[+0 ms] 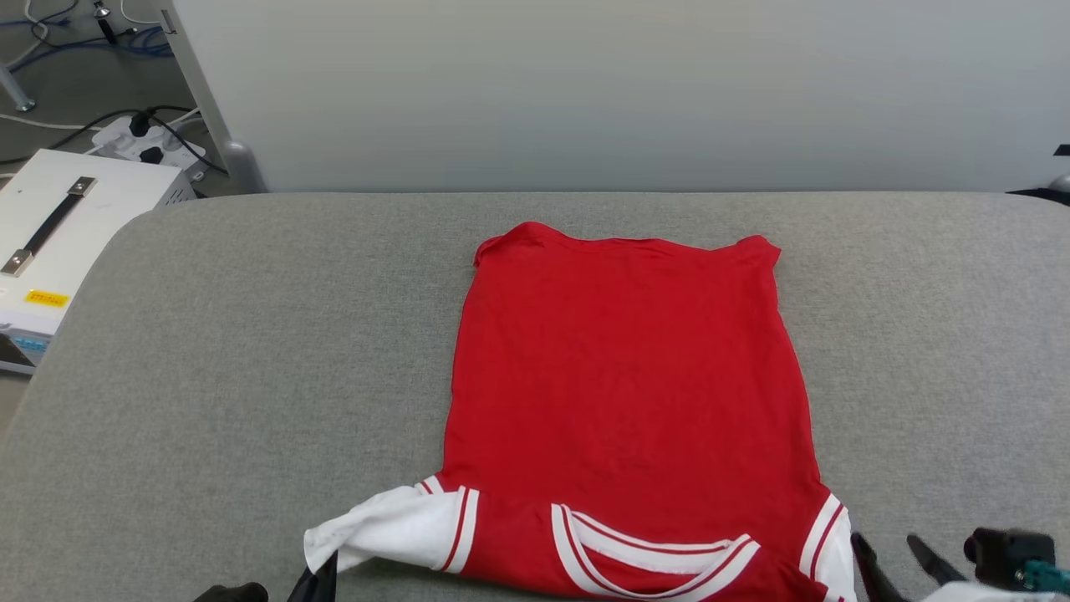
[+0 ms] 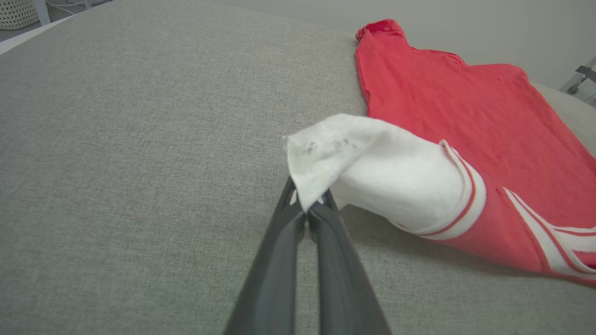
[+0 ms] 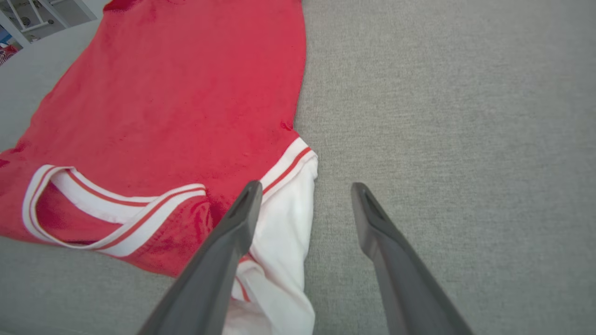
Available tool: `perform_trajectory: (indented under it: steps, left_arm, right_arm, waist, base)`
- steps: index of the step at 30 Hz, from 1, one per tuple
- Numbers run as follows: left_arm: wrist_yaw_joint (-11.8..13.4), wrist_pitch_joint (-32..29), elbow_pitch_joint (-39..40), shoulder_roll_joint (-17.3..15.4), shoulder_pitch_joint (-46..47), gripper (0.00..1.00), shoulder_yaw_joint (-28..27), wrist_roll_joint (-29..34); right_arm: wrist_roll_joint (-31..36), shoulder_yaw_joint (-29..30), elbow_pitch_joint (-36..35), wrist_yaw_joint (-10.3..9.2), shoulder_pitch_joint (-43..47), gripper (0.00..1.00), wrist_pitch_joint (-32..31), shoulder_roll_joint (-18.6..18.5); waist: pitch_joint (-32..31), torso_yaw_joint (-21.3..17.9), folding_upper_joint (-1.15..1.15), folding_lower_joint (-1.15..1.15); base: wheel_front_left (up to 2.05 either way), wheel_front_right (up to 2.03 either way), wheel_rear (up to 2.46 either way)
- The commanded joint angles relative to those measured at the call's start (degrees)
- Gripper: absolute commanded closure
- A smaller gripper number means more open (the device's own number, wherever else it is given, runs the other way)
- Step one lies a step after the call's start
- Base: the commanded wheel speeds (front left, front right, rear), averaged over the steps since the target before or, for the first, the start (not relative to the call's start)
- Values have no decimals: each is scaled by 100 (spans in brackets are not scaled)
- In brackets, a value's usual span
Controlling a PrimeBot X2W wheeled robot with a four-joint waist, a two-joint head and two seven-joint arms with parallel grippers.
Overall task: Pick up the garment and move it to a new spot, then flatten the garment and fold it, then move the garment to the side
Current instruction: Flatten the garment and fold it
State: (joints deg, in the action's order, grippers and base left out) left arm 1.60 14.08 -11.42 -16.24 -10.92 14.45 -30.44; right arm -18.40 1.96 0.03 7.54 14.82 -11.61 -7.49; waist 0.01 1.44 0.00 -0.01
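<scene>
Striped collar [image 1: 652,556] nearest, red white-sleeved garment [image 1: 627,376] lies spread out.

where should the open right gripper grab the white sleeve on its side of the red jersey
Pinch the white short sleeve at its outer edge. Slide the right gripper in low from the bare grey fabric cushion side, where the sleeve lies bunched and runs down toward the near side.

garment [image 1: 627,376] collar cut off, head view bottom.

Red garment [image 1: 627,376] lies flat, back up, white sleeves.
</scene>
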Motion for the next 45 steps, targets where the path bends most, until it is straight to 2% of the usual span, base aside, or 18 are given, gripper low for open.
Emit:
perform_trajectory:
  steps: [1,7,12,16,21,27,33,39,43,44,45]
  left_arm:
    - [32,21,42,2,44,100,-1,69]
    - [-23,42,172,46,393,100,111,213]
    - [-141,62,341,217,745,100,182,221]
    - [-246,75,494,315,1045,100,254,301]
    - [-394,84,605,462,1448,100,378,435]
    - [-532,89,748,642,1811,100,457,559]
    - [-659,91,886,793,2034,100,464,694]
    - [-755,91,915,934,2150,100,427,775]
    - [-804,91,856,1001,2184,100,390,802]
    - [-813,91,841,1008,2193,100,380,809]
    - [-823,91,825,1015,2207,100,366,820]
  right_arm:
    - [51,60,-30,-5,-282,0,129,3]
    - [162,425,457,-5,-1502,0,441,-29]
    - [53,612,1326,-5,-2714,0,142,-254]
    - [-71,596,2092,-5,-3787,0,-446,-576]
    - [-133,491,3105,-5,-5059,0,-1560,-996]
    - [121,451,3796,-5,-6227,0,-2429,-1311]
    - [407,421,4353,-5,-6937,0,-2818,-1425]
    - [501,432,4899,-5,-7054,0,-3009,-1372]
    - [449,560,5482,-5,-6895,0,-3774,-1282]
    - [463,583,5575,-5,-6875,20,-3943,-1281]
    - [472,607,5659,-5,-6866,61,-4127,-1274]
  waist:
    - [27,35,0,1]
    - [289,308,0,1]
    - [602,673,0,1]
    - [977,951,0,1]
    - [1484,1263,0,1]
    - [2019,1510,0,1]
    - [2405,1637,0,1]
    - [2630,1682,0,1]
    - [2647,1682,0,1]
    - [2645,1680,0,1]
    - [2637,1675,0,1]
  base:
    - [0,0,0]
    - [0,0,0]
    - [0,0,0]
    - [0,0,0]
    - [0,0,0]
    - [0,0,0]
    - [0,0,0]
    - [0,0,0]
    - [0,0,0]
    - [0,0,0]
    - [0,0,0]
